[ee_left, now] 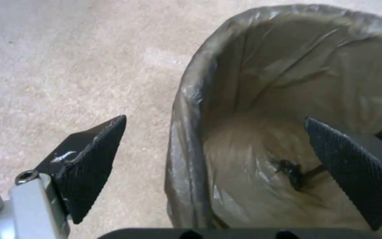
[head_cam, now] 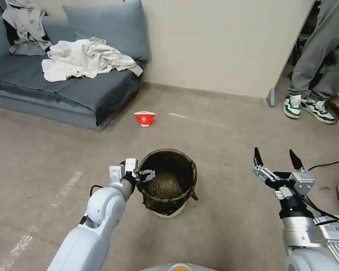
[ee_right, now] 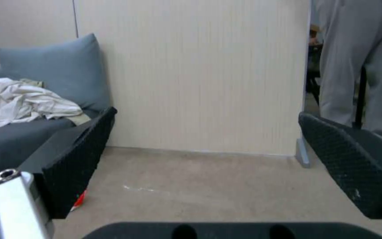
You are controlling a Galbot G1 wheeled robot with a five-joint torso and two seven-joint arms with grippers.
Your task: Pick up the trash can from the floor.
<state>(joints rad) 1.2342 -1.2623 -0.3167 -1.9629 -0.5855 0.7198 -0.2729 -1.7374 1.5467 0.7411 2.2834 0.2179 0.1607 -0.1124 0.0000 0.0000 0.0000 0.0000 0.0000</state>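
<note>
The trash can (head_cam: 170, 205), a small white bucket lined with a dark bag folded over its rim, stands upright on the beige floor (head_cam: 222, 143). A bulge of bag lies in its bottom. My left gripper (head_cam: 141, 174) is open at the can's left rim. In the left wrist view the left gripper (ee_left: 215, 119) straddles the bagged rim of the trash can (ee_left: 191, 99), one finger outside over the floor (ee_left: 67, 66) and one inside. My right gripper (head_cam: 274, 153) hangs open over bare floor to the right of the can, holding nothing; the right wrist view has the right gripper (ee_right: 207, 114) pointing at the wall.
A red-and-white bowl (head_cam: 144, 118) sits on the floor beyond the can. A grey sofa (head_cam: 86, 94) with crumpled clothes (head_cam: 83, 58) fills the back left. A person's legs (head_cam: 312, 71) stand at the back right by a partition. A black cable (head_cam: 327, 164) runs at the right.
</note>
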